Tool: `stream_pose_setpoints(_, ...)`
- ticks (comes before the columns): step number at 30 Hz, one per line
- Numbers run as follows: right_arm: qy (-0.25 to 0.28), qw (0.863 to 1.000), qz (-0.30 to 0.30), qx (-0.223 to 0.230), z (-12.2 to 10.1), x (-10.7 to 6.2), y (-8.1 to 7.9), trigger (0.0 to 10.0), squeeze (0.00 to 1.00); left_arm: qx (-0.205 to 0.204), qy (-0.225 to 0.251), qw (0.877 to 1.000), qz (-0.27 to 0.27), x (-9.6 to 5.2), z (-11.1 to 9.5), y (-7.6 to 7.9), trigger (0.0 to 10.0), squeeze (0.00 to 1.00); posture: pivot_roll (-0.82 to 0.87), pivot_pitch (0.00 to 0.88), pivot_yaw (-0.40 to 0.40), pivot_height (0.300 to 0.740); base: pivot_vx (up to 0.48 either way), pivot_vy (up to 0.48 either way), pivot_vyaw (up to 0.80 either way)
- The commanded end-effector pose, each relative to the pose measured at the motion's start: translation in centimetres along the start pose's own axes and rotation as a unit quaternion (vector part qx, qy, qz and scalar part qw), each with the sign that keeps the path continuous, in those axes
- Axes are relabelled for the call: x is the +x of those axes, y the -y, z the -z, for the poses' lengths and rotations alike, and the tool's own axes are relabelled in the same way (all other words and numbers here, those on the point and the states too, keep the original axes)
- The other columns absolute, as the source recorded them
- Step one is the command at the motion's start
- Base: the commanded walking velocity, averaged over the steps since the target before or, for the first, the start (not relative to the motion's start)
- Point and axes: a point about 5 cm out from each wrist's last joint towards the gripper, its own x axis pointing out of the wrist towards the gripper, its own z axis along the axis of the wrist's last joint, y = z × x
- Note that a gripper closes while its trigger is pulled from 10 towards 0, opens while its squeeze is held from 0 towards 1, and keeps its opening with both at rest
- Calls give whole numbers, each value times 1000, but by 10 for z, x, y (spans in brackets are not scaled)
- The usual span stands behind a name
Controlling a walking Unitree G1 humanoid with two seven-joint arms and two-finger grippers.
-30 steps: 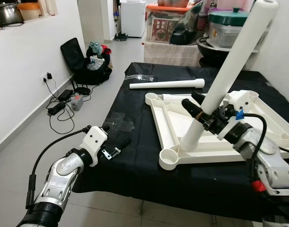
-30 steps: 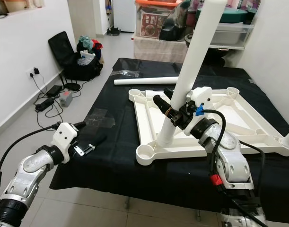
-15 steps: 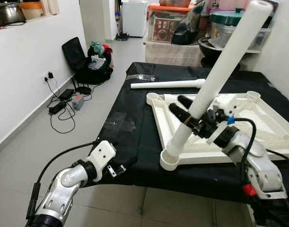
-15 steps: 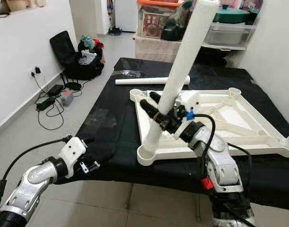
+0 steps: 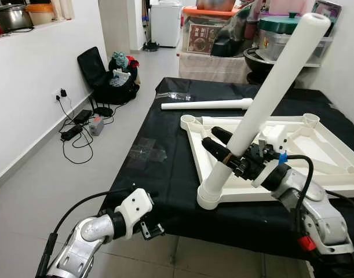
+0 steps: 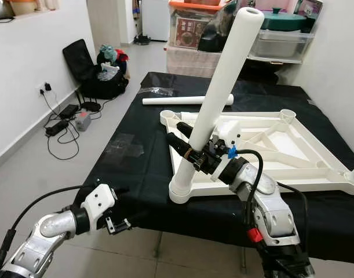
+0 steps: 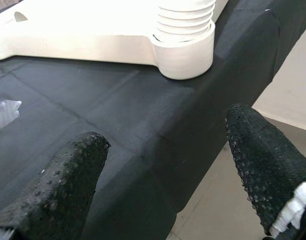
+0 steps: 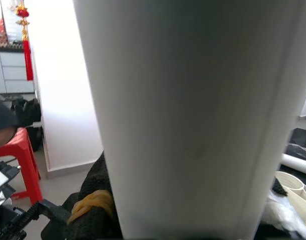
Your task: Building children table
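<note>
Your right gripper (image 5: 226, 152) clamped on the long white leg tube (image 5: 268, 87), tilted in the upturned tabletop's (image 5: 316, 156) corner socket (image 5: 210, 196); left gripper (image 5: 150, 223) spread wide.

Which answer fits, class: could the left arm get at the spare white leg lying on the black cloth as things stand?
Probably not. The left gripper hangs open, low beside the table's near edge, while the spare leg lies toward the far side of the black cloth, beyond the white tabletop.

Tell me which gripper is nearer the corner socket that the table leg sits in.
Right. The right gripper clamps the table leg just above the corner socket. The left gripper hangs open at the table edge, off to the socket's left.
</note>
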Motion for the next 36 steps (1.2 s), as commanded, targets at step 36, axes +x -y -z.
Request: stream_pose_setpoints(36, -81, 981, -121, 124, 35, 35, 46, 0, 0, -35, -2, 999, 14, -5, -4, 10, 10000, 0, 126, 0, -123, 740, 0, 0, 0)
